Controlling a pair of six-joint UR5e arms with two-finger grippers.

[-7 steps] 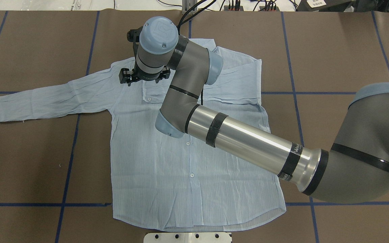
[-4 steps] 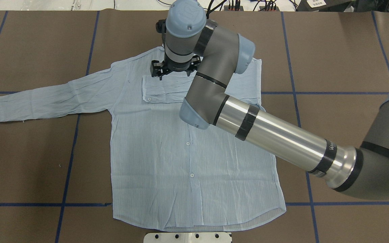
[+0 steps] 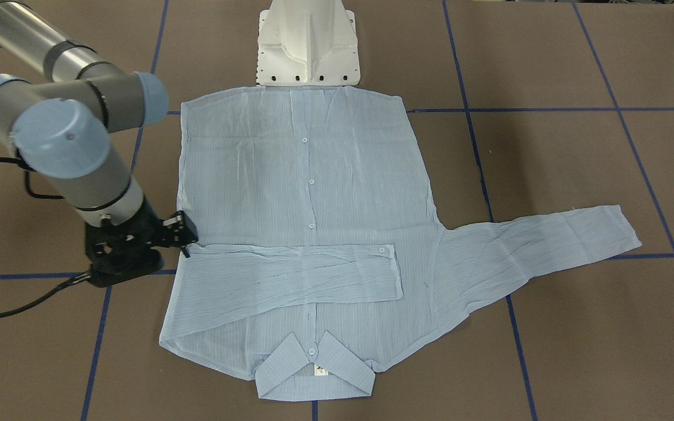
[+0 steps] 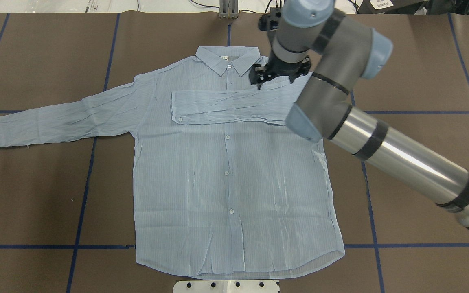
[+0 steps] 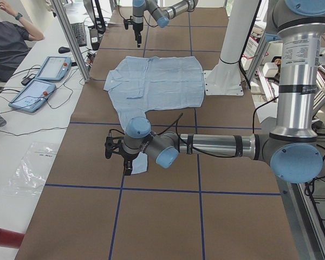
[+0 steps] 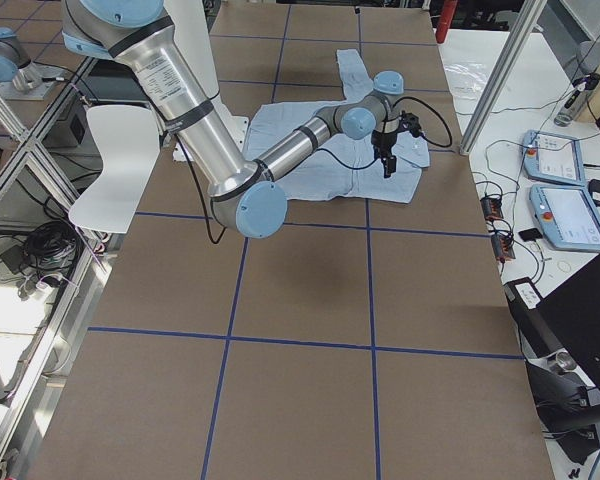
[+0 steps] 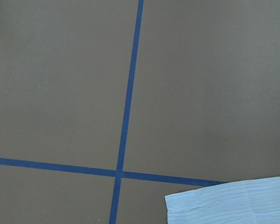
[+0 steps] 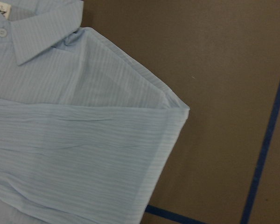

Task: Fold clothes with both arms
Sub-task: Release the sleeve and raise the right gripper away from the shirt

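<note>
Lying flat on the table (image 4: 35,183), the shirt (image 4: 226,183) has one cuff (image 7: 228,203) outstretched beside the left gripper (image 5: 109,147), jaws unreadable. Farther, the right gripper (image 4: 280,73), jaws seemingly spread and empty, hangs by the folded sleeve (image 4: 226,106); snagging it could undo the fold.

My table is a brown matte tabletop (image 4: 421,81) crossed by dark-blue tape lines (image 4: 421,245) that form a grid of large squares. My white fixed base (image 3: 308,41) stands at its near edge. A thin, light-blue, finely striped button-up shirt (image 4: 226,183) lies flat on it, buttons up, hem beside my base, pointed collar (image 4: 226,60) farthest from me. One sleeve (image 4: 226,106) is folded across the chest; the other sleeve (image 4: 55,118) stretches out on the brown surface to my left.
</note>
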